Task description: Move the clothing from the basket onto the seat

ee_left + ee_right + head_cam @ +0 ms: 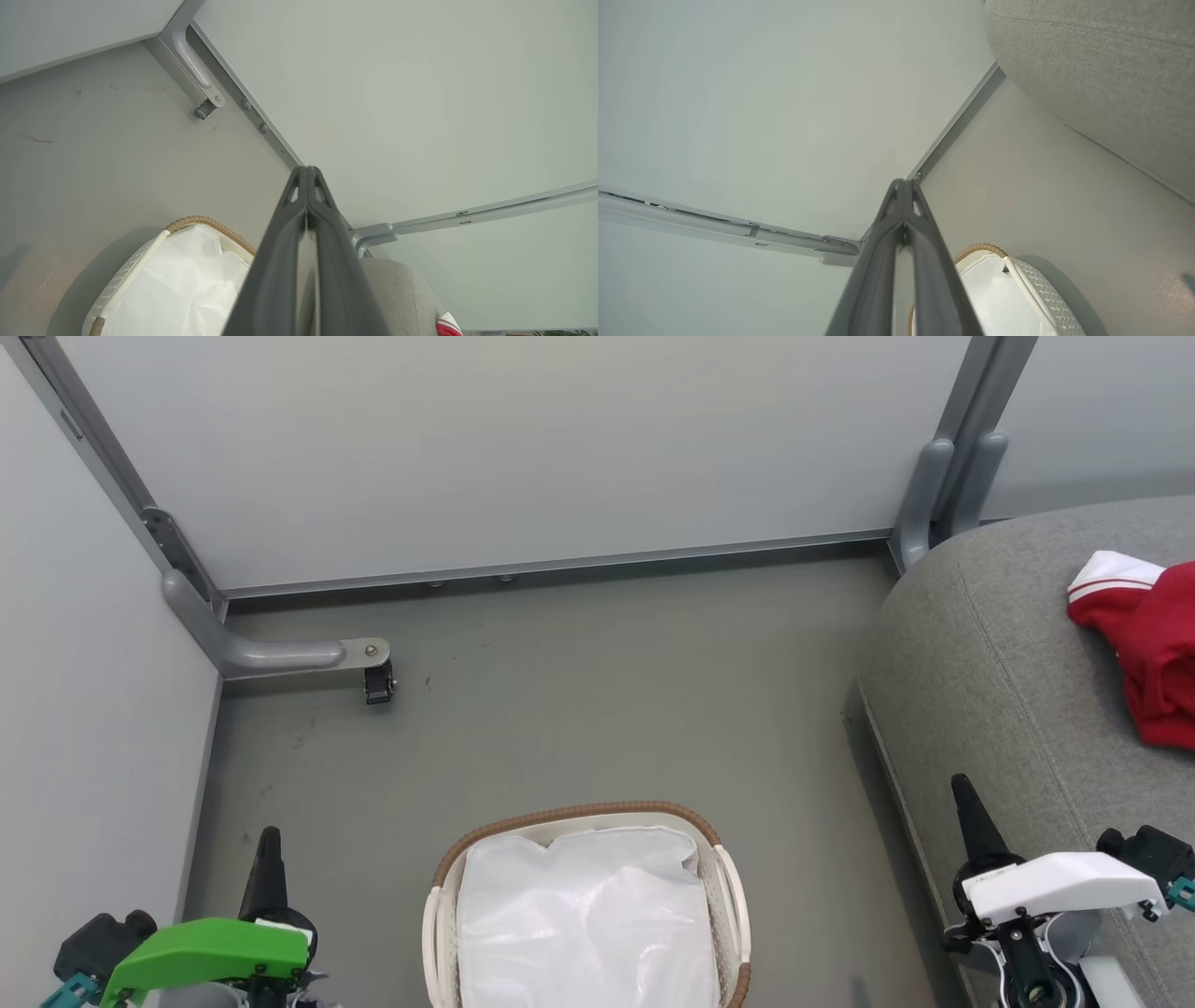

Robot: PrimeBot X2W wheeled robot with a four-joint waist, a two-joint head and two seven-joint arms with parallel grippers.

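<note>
The clothing (1153,653) lies on the seat (990,663), well apart from the basket (579,814), which stands on the floor (607,691) between the arms with its white liner (588,915) showing inside. The left tool (269,868) and the right tool (971,821) are both pinched fully together and carry nothing. The moving step looks finished, and the next move probably calls for no more than checking under the liner for leftover fabric.

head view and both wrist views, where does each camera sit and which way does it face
Head view: on the head, looking down at basket, seat, clothing; left fingers, right fingers at bottom corners.
Left wrist view: left wrist, facing wall along its shut fingers.
Right wrist view: right wrist, facing wall along its shut fingers.
Both wrist views share basket and seat.
</note>
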